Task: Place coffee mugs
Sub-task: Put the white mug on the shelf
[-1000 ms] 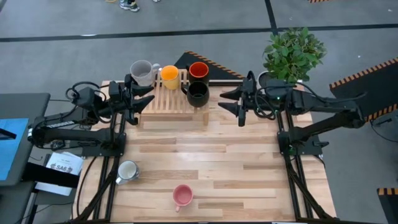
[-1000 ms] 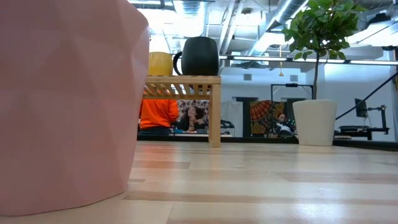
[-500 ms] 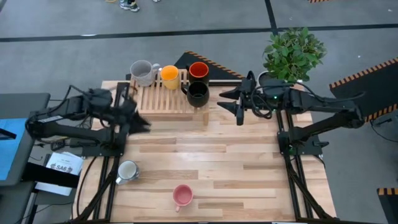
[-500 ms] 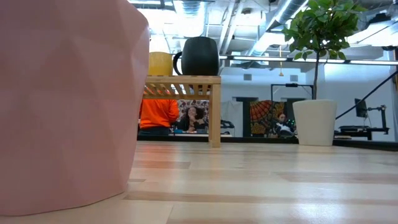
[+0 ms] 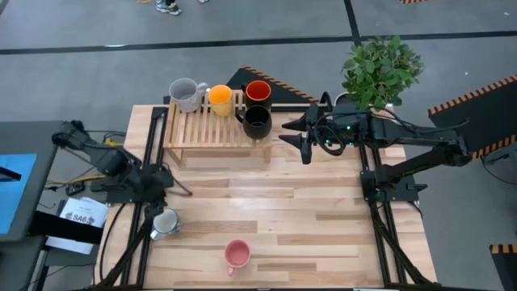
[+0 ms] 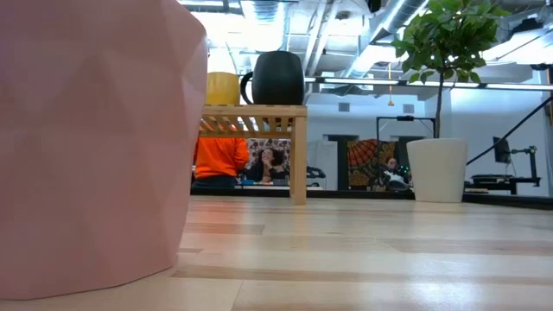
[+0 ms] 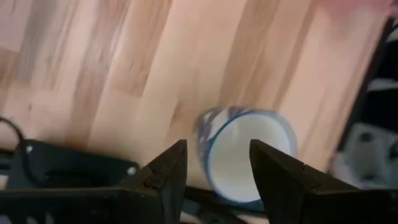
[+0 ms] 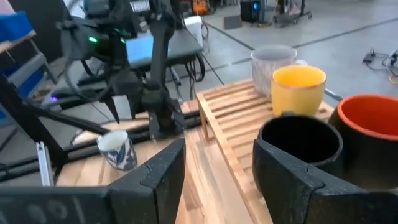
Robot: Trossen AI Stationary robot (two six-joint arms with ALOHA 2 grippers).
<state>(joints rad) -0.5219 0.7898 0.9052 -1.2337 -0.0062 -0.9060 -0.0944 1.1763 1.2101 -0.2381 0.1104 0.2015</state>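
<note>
Four mugs stand on the wooden rack (image 5: 216, 128) at the far edge: grey (image 5: 185, 94), orange (image 5: 220, 99), red-inside (image 5: 258, 90) and black (image 5: 257, 121). The white mug (image 5: 166, 222) and the pink mug (image 5: 237, 255) stand upright on the table near its near edge. My left gripper (image 5: 168, 192) is open, just to the far side of the white mug and above it. In the left wrist view the white mug (image 7: 245, 155) shows between the two fingers, untouched. My right gripper (image 5: 289, 136) is open, just right of the black mug (image 8: 301, 146).
A potted plant (image 5: 380, 69) in a white pot (image 6: 436, 170) stands at the far right corner, behind my right arm. The pink mug (image 6: 86, 147) fills the low view's left. Bare tabletop (image 5: 307, 210) lies between the rack and the near edge. People show in the room beyond.
My left gripper has left the rack's left end and swung toward the near edge, tipping down over the white mug. My right gripper has barely moved. No mug has moved.
</note>
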